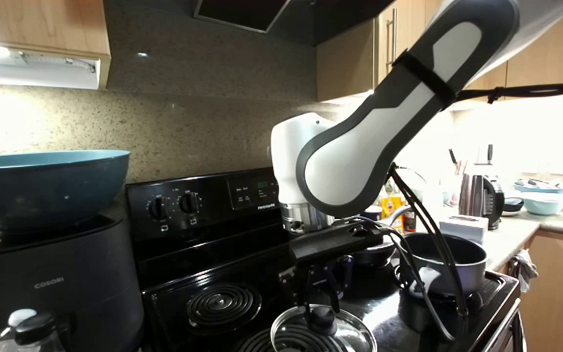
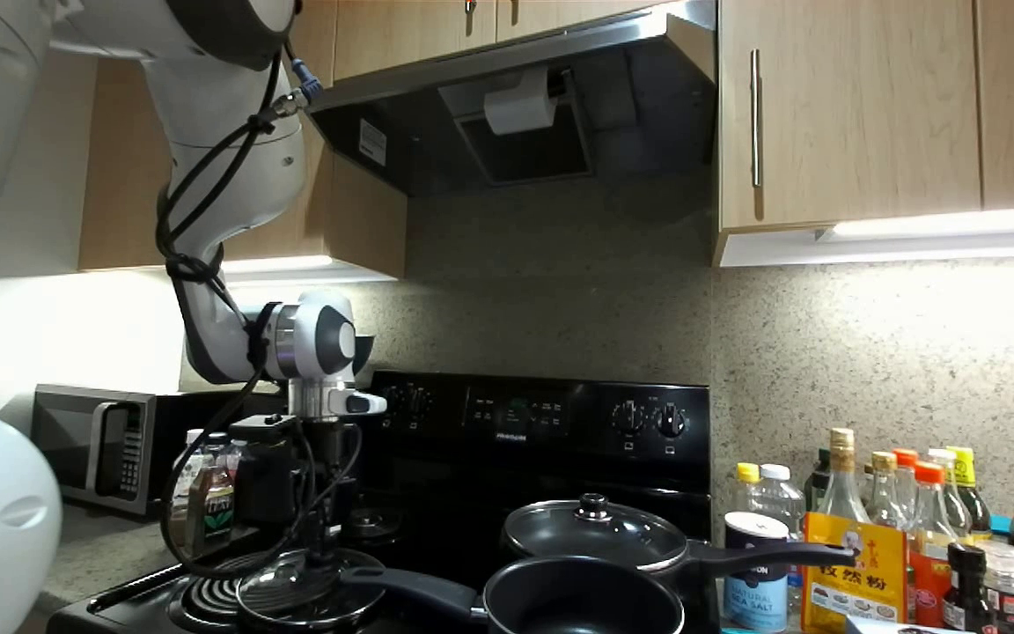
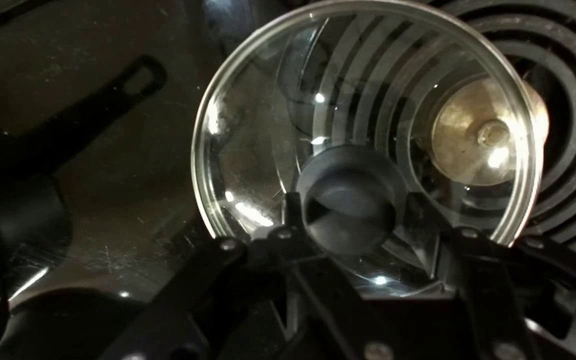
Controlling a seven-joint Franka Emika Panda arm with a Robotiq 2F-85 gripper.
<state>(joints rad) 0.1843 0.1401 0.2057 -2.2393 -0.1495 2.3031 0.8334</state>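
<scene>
A round clear glass lid (image 1: 352, 325) with a metal rim and a black knob (image 1: 321, 320) lies level over a coil burner at the front of the stove. It also shows in an exterior view (image 2: 274, 592) and in the wrist view (image 3: 253, 160). My gripper (image 1: 320, 313) points straight down, partly closed, with a finger on each side of the knob. In the wrist view the gripper (image 3: 353, 212) has the knob (image 3: 350, 220) between its fingertips, with a very thin gap showing at the right finger. Whether the lid touches the burner is unclear.
A dark saucepan (image 2: 584, 603) stands beside the lid, its handle (image 2: 419, 592) pointing toward it. A lidded frying pan (image 2: 595, 537) is behind. An air fryer (image 1: 61, 283) bearing a blue bowl (image 1: 52, 195) flanks the stove. Bottles (image 2: 929, 528) line the counter. A range hood (image 2: 516, 97) hangs above.
</scene>
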